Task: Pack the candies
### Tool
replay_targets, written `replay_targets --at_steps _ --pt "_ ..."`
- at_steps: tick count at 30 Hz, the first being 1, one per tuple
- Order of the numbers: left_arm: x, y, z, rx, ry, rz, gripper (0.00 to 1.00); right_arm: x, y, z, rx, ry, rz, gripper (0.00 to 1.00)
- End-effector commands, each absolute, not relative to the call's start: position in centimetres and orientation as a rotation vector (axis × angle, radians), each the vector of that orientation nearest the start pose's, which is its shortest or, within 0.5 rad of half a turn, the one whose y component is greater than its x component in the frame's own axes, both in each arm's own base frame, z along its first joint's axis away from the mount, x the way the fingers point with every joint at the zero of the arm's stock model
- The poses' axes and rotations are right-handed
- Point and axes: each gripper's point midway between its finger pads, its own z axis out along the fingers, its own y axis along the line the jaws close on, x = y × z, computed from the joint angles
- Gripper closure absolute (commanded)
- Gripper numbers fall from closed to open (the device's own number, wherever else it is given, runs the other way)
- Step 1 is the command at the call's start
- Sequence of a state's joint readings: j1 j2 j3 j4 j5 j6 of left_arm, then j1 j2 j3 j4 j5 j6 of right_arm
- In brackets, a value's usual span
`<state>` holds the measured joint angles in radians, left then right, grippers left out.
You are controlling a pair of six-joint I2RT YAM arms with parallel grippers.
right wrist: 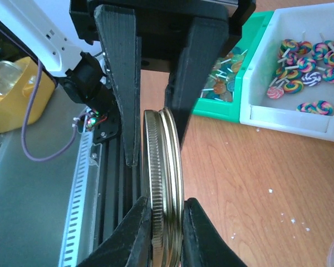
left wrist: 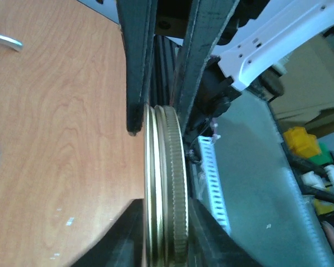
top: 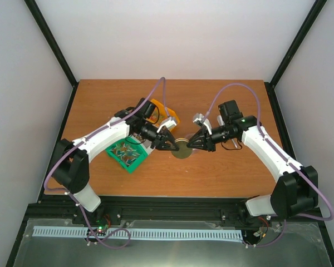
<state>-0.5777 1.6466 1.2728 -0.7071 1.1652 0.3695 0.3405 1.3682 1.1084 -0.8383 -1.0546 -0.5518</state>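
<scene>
light: bright, even; shadows: soft; wrist views: slightly blurred, washed-out

- The lid was gold-toned metal, glossy, with a finely ribbed rim.
- The surface had a wood-grain finish, smooth, with a low sheen.
- The right pincer fingers were black plastic, matt and faintly rough.
- The white bin and the green bin were smooth plastic with a slight gloss.
- The arm shells were white plastic, smooth and semi-glossy.
</scene>
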Motion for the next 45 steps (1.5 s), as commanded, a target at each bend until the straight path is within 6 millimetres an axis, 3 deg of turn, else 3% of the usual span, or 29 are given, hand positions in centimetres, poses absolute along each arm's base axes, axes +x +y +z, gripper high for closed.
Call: replay_targets --at_steps 1,4,5,7,11,14,19,28,36,45 --pt "23.6 -33.3 23.6 1.391 1.870 -1.471 0.63 22.9 24.0 23.8 -1.207 1.929 1.382 0.93" --pt "25.9 -32.4 24.9 1.379 1.863 -1.223 0.29 24.9 23.0 24.3 -1.084 1.973 1.407 0.96" --pt "26.7 -32.0 25.7 1.375 1.837 -1.113 0.12 25.6 22.8 24.5 -1.010 2.013 1.425 0.96" --pt "28.1 -31.1 27.6 1.340 1.759 -0.927 0.00 27.0 21.7 25.3 -0.886 2.036 1.449 0.96" --pt "29.1 -30.1 29.8 1.346 1.657 -0.670 0.00 28.8 20.4 25.7 -0.708 2.061 1.510 0.95" --pt "29.9 -30.5 29.1 1.416 1.672 -0.521 0.00 29.7 19.8 25.1 -0.607 2.091 1.575 0.95" --pt "28.7 -32.7 27.1 1.595 1.582 -0.365 0.00 30.5 19.2 23.7 -0.524 2.122 1.651 0.97" --pt "27.8 -36.2 25.3 1.700 1.481 -0.317 0.00 29.7 19.2 23.5 -0.520 2.105 1.703 0.97" --pt "28.3 -37.0 24.8 1.720 1.442 -0.259 0.00 29.4 19.2 23.6 -0.512 2.099 1.725 0.96" --pt "27.1 -38.0 23.3 1.834 1.369 -0.235 0.00 29.1 19.3 23.5 -0.493 2.104 1.755 0.97"
